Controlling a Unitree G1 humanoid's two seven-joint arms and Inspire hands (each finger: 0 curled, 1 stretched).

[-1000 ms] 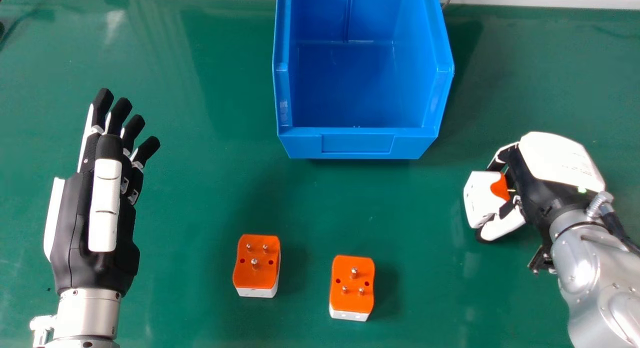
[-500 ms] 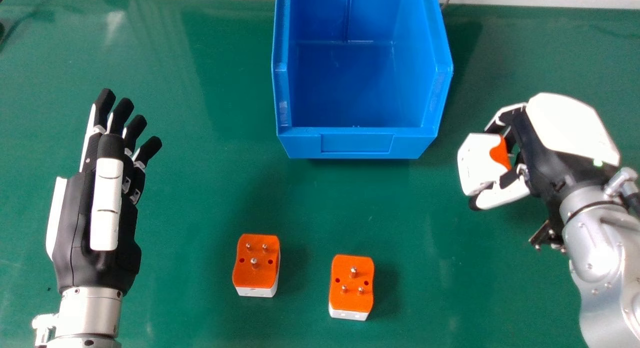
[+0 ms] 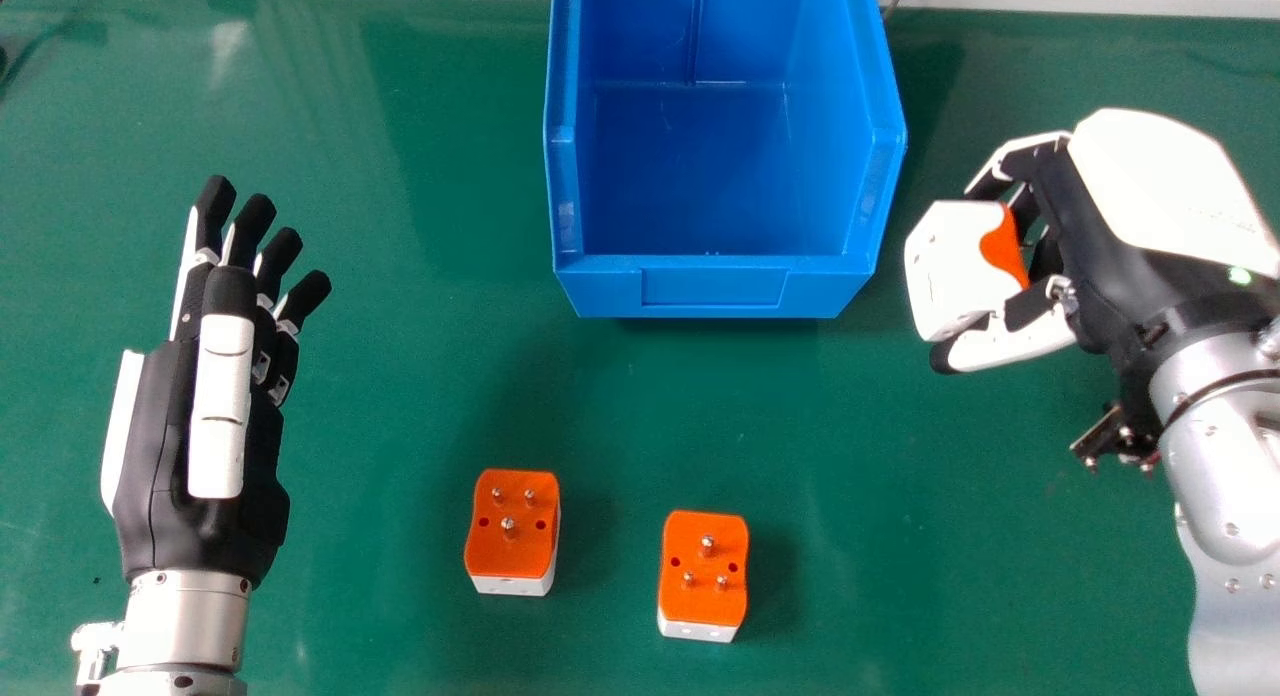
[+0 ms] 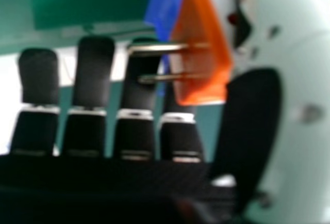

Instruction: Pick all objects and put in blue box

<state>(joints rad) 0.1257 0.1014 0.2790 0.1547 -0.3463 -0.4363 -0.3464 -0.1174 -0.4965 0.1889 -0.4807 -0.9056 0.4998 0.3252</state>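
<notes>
Just right of the blue box [image 3: 715, 286], R hand [image 3: 1150, 186] grips an adapter [image 3: 950, 271], white side facing head cam; R hand view adds metal pins [image 4: 160, 48]. L hand [image 3: 215, 406] idle, fingers straight. Other adapters, left [image 3: 512, 551] & right [image 3: 703, 596], pins up on tbl [image 3: 400, 376].

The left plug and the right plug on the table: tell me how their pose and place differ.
The left plug has its lone pin on the side nearer the robot; the right plug has its lone pin on the farther side. The left plug sits slightly farther from the robot than the right plug. Both rest with pins up, orange top above white body.
</notes>
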